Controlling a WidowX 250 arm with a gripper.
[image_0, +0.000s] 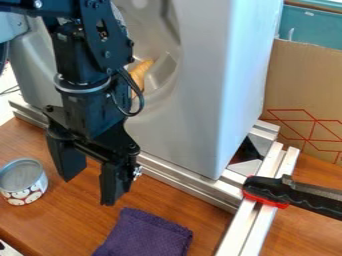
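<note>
Camera view: pincer (87, 191) hangs tips-down in front of the rails (187, 181), left of centre. Fingers spread well apart, nothing gripped. Spread runs upper left to lower right across the view. Looks to be above the tabletop (208, 206); can't tell how high.

Two things near it, one each side. Can (24, 182): on the tabletop at the view's left edge, just left of the nearer-left finger, roughly level with the tips in view. Upright, axis vertical, lid end up; round, so no long axis across the tabletop. Cloth (148, 235): purple, flat, below and right of the right-hand finger, top corner near that tip. Set at a slant, runs out of the bottom edge; long axis unclear. Neither looks to be between the fingers.

Behind the pincer: grey sink unit (200, 100) standing by the rails, orange item (140, 75) in its hollow, partly hidden by the arm. Clamp (266, 190), black and red, on the rails at right. Cardboard (304, 82) behind.
</note>
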